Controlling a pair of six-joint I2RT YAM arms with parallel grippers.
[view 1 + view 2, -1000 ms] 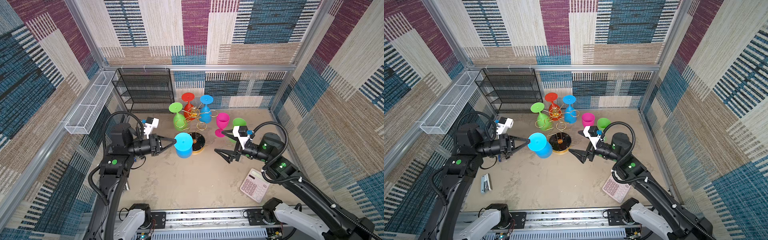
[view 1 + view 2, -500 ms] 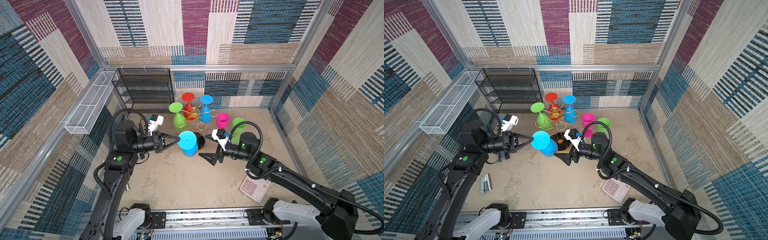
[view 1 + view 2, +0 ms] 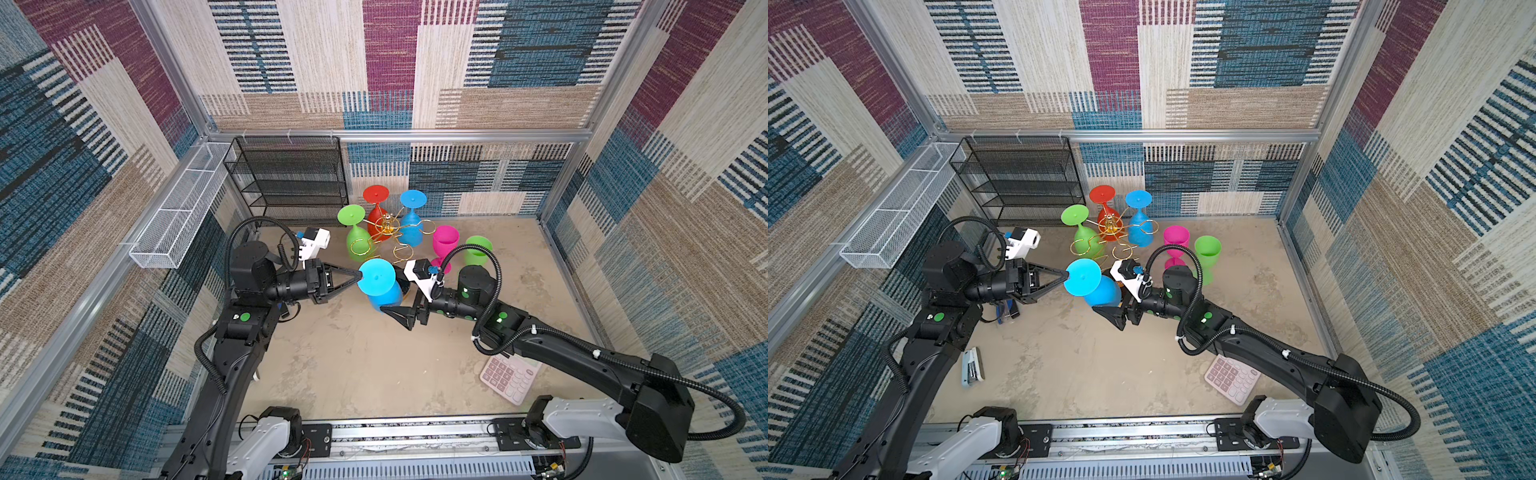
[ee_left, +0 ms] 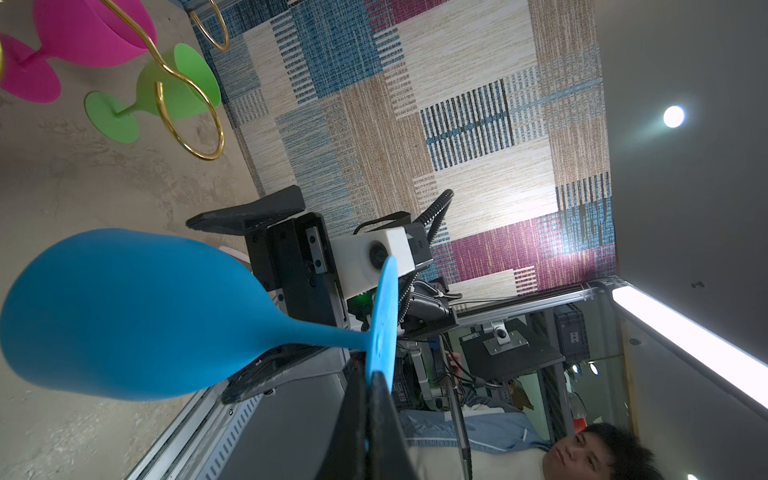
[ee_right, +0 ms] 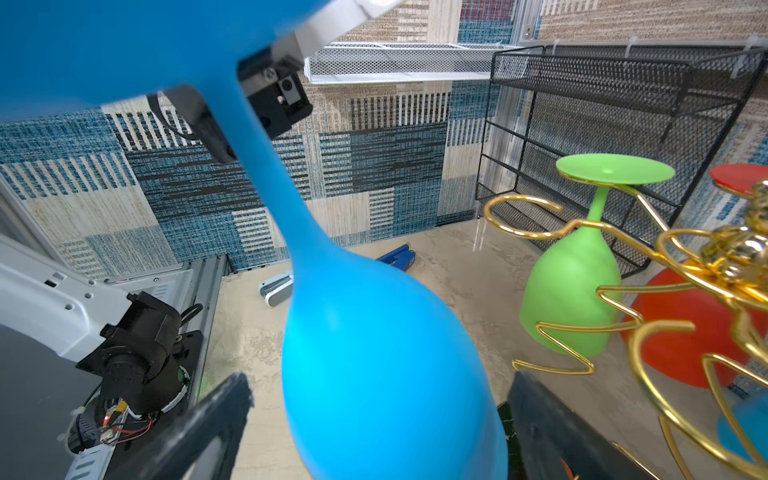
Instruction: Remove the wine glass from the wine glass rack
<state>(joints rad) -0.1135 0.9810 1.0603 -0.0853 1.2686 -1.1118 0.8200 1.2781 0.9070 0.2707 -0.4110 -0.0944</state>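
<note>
right hand (image 5: 376,386) has swung in, agape round the blue wine glass (image 3: 377,277) bowl. left hand (image 3: 359,275) pinches its flat foot.

both top views look steeply down from high over the front rail (image 3: 415,432) toward the back wall (image 3: 390,62) at 12 o'clock, sharing almost the whole scene. the left wrist view, rolled sideways, looks toward 3 o'clock, close on the blue wine glass (image 4: 124,311). the right wrist view faces about 9 o'clock, closer still; both wrist views share that glass and the wine glass rack (image 5: 731,270).
</note>
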